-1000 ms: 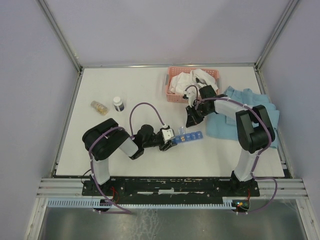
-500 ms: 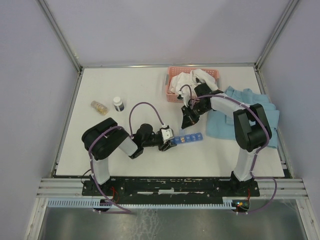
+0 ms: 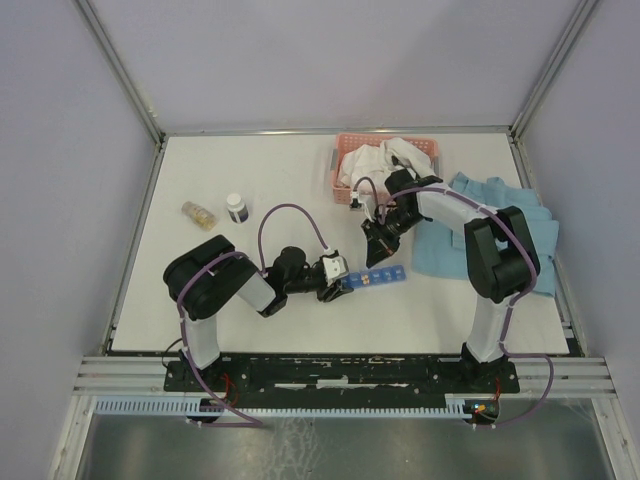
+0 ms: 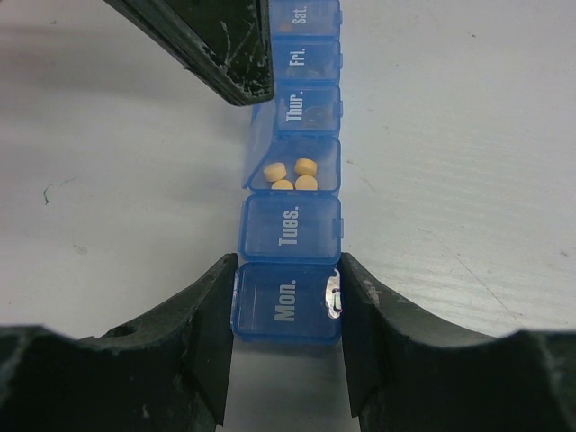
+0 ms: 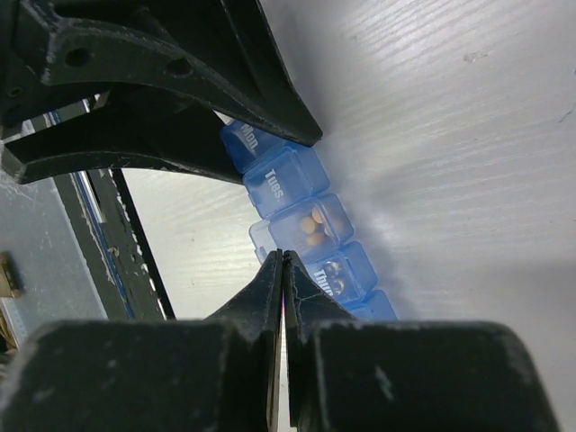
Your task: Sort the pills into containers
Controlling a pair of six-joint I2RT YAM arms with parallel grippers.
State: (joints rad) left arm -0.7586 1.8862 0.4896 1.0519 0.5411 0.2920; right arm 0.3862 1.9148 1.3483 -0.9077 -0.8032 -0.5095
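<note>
The scene is enclosed by plain lavender walls with metal framing at the corners. A white table with a faintly grained matt top is seen below. A crumpled light blue cloth is spread at the right side, and a pink slotted basket heaped with white fabric is set at the far edge. Two small bottles are placed near the left edge: one white with a dark label, standing, and one clear with tan contents, lying on its side.

A narrow strip of blue translucent plastic, the pill organiser, is laid flat near the table's middle, its square lidded compartments marked with the days. Its "Mon." end is clamped between the black fingers of the left gripper, one finger pressed against each long side. The right gripper is held just above the strip near the "Thur." compartment, its jaws closed together on nothing.

The lid of the third compartment is flipped open, and four small round tan pills are seen inside.
</note>
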